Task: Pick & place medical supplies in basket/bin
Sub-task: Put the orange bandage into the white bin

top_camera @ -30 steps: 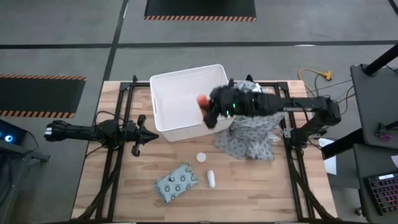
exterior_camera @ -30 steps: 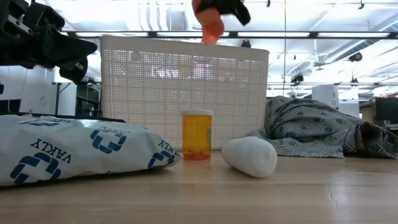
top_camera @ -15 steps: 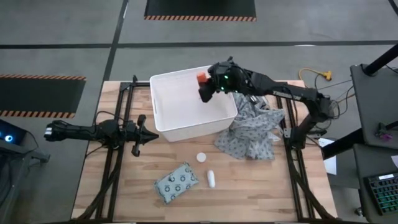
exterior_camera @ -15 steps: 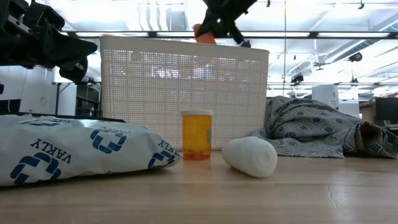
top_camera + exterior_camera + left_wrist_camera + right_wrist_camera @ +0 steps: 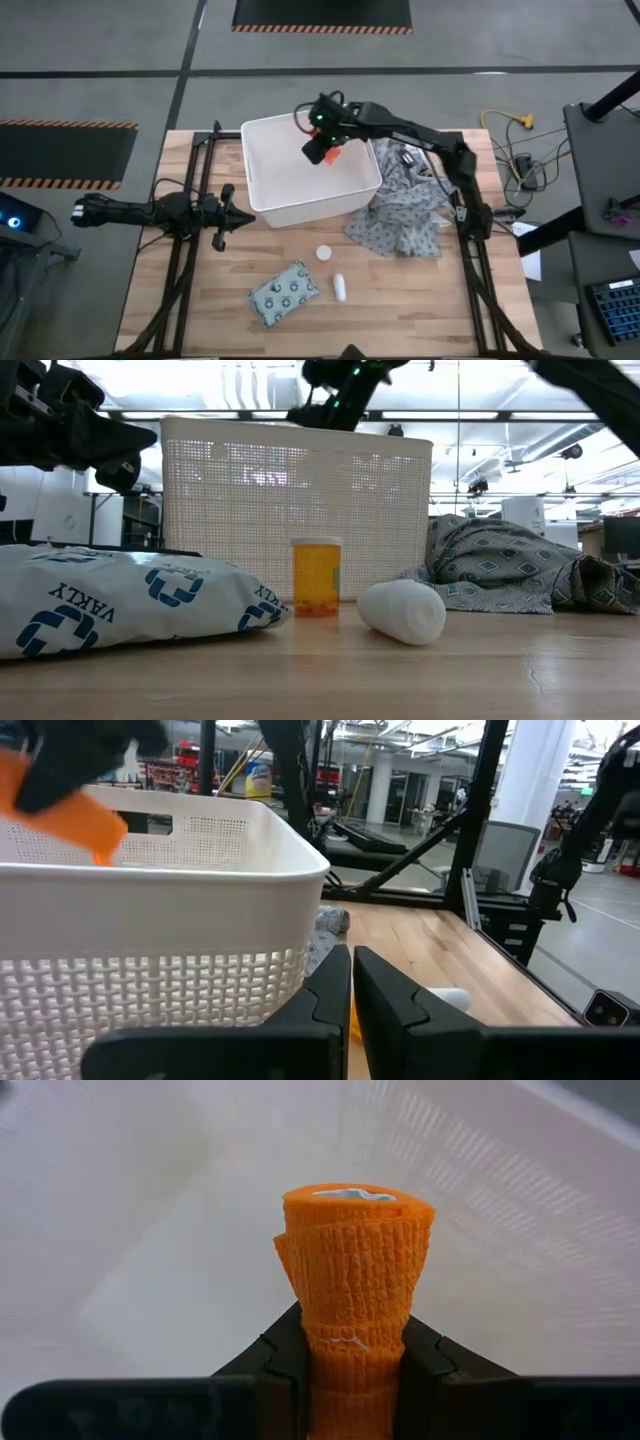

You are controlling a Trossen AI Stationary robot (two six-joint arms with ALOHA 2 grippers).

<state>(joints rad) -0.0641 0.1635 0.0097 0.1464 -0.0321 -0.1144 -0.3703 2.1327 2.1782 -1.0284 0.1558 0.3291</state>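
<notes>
My right gripper (image 5: 322,143) hangs over the inside of the white perforated bin (image 5: 280,175), shut on the orange-red tapered piece (image 5: 331,155). The piece also shows in the left wrist view (image 5: 82,812) and fills the right wrist view (image 5: 355,1250). On the bare table near the bin stand a white round cap (image 5: 323,253), which the low view shows as an upright amber bottle (image 5: 316,577), a white cylinder (image 5: 340,288) on its side, and the flat dotted packet (image 5: 285,295). My left gripper (image 5: 228,215) waits shut, left of the bin. My right gripper pinches the orange-red piece's narrower end (image 5: 352,1355) between its two fingers (image 5: 285,1355), one on each side. The wider end (image 5: 358,1205) points away from the gripper. The fingers slant down from the far side. The piece is lifted clear, over the bin's floor.
A grey patterned cloth (image 5: 405,215) lies bunched against the bin's right wall. Black frame rails (image 5: 190,250) run along the table's left and right sides. Bare wood (image 5: 400,300) lies on the near right of the table.
My right gripper has carried the orange-red piece from over the bin toward the far edge and then back and down over the bin's inside, turning as it went. In the low view the piece has sunk from above the rim to out of sight behind the wall.
</notes>
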